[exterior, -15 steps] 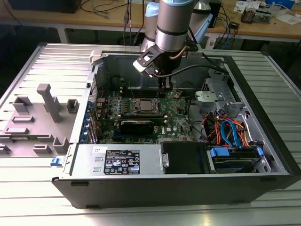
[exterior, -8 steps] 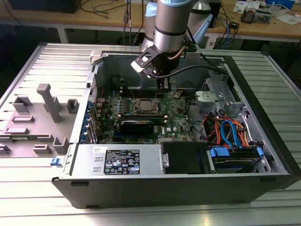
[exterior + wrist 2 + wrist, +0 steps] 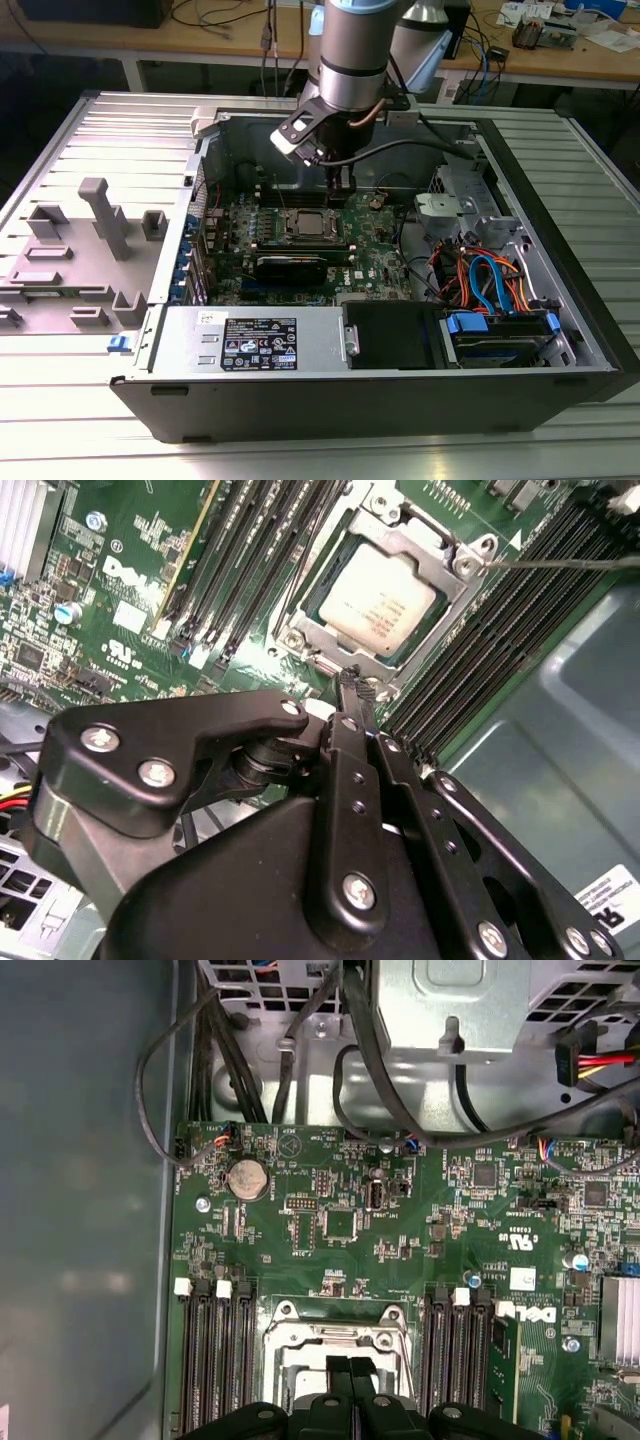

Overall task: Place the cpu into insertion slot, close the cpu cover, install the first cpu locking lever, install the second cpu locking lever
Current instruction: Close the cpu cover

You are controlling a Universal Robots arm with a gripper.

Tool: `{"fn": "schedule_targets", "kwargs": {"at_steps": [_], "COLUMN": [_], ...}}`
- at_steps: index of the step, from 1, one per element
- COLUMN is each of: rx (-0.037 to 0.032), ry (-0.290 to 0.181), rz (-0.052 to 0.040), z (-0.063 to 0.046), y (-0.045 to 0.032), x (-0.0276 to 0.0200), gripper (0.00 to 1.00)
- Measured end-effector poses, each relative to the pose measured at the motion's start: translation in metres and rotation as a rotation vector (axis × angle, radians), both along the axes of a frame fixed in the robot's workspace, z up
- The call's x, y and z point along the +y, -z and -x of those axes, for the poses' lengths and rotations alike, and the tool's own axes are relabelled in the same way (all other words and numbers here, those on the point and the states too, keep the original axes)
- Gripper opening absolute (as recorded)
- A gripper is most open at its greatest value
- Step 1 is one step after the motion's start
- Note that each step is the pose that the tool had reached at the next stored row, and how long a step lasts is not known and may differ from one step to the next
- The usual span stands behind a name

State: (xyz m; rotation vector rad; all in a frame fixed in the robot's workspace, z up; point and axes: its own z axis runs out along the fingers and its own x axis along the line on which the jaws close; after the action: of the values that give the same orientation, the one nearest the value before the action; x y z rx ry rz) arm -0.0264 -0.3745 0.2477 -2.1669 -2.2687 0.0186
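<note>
The cpu (image 3: 380, 600), a dull silver square chip, lies flat in the insertion slot (image 3: 310, 222) on the green motherboard. The cpu cover (image 3: 312, 632), a silvery frame, lies down around the chip, and its edge (image 3: 340, 1338) also appears in the first wrist view. A thin metal lever rod (image 3: 560, 564) runs out from one corner of the socket. My gripper (image 3: 350, 680) hangs just over the socket's edge with its black fingers pressed together and nothing seen between them. It appears from behind in the first wrist view (image 3: 350, 1372) and over the board in the exterior view (image 3: 340, 185).
Long black memory slots (image 3: 250, 570) flank the socket on both sides. The open case wall (image 3: 560, 720) stands close by. A power-supply box (image 3: 260, 342) and a bundle of coloured cables (image 3: 490, 280) fill the near side of the case. Grey fixtures (image 3: 100, 220) stand at the exterior view's left.
</note>
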Motion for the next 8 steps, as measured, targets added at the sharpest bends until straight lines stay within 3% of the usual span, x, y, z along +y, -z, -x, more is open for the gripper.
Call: {"fn": "schedule_targets", "kwargs": {"at_steps": [8], "rx": [-0.0001], "ry": [0.0], "rz": [-0.0001], "z": [0.0034], "y": [0.0], "x": [0.0], "gripper": [0.11]}}
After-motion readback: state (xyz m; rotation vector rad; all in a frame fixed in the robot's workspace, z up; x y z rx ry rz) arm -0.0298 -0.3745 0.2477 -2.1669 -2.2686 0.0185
